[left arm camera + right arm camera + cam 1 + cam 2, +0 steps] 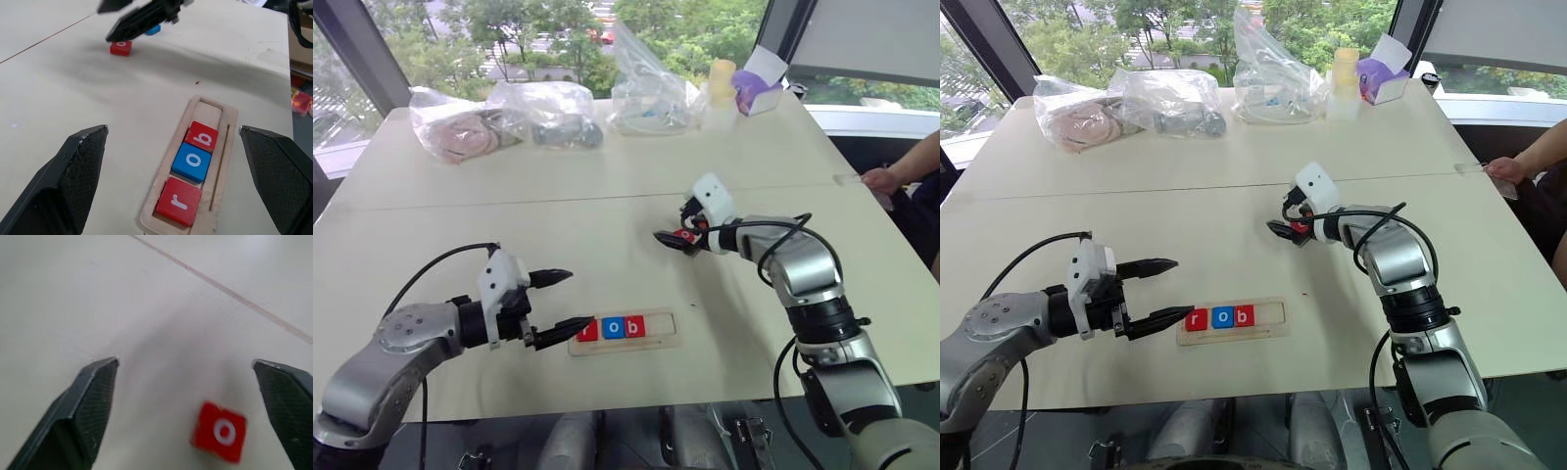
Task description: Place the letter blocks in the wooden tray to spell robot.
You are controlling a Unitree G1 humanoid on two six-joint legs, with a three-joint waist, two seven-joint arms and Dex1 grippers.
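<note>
From my station, I saw the left gripper (558, 302) hanging just above the table (607, 211) at the left end of the wooden tray (672, 329), its two black fingers (73, 176) spread wide and holding nothing; the lower fingertip sat over the tray's left end, though I could not tell whether it touched the wood. Inside the tray's slot, three letter blocks lay flat from the left end: a red r (588, 330) and, after a small gap, a blue o (612, 328) and a red b (634, 325), and the rest of the slot to the right of them was bare wood. Farther right and well apart from the tray, past its far side, the right gripper (674, 238) pointed down and to the left over the tabletop with its jaws spread wide and nothing between them. A red o block (219, 432) lay flat on the table under that gripper, between the lines of its two fingers (85, 406) and apart from both. In the left wrist view I could make out a blue block (153, 30) just behind the right gripper's fingers, mostly hidden, its letter unreadable. At the far right edge of the table, a person's hand (879, 179) rested.
</note>
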